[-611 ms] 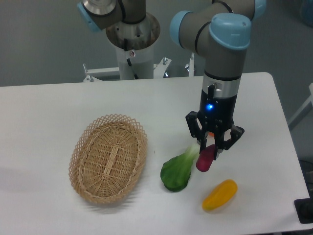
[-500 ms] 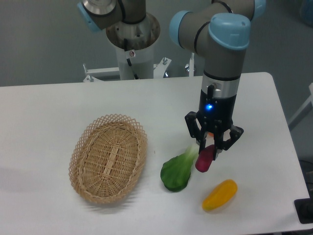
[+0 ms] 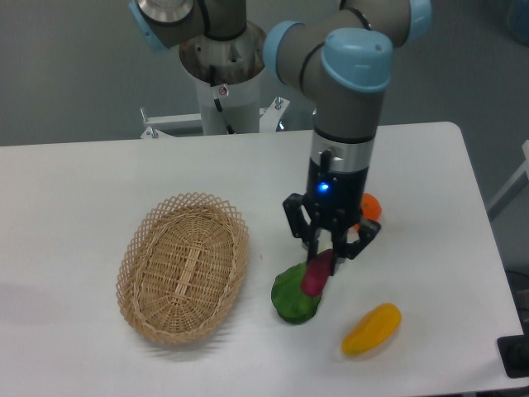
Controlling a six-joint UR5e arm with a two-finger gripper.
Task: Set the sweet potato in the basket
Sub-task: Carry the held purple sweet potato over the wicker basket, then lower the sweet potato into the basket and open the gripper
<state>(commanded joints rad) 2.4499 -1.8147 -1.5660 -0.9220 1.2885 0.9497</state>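
Observation:
My gripper point(image 3: 324, 256) is shut on the sweet potato point(image 3: 316, 276), a small magenta tuber that hangs from the fingers above the table. It hovers over the green leafy vegetable point(image 3: 296, 296). The tan wicker basket point(image 3: 183, 266) lies on the table to the left, a short way from the gripper, and holds nothing.
A yellow-orange oblong pepper point(image 3: 372, 328) lies at the front right. A round orange point(image 3: 369, 207) peeks out behind the gripper's right side. The arm's base column point(image 3: 225, 78) stands at the back of the white table point(image 3: 83, 190).
The gripper has moved left with the sweet potato, from beside the leafy vegetable to over it. The orange behind the arm has come into view.

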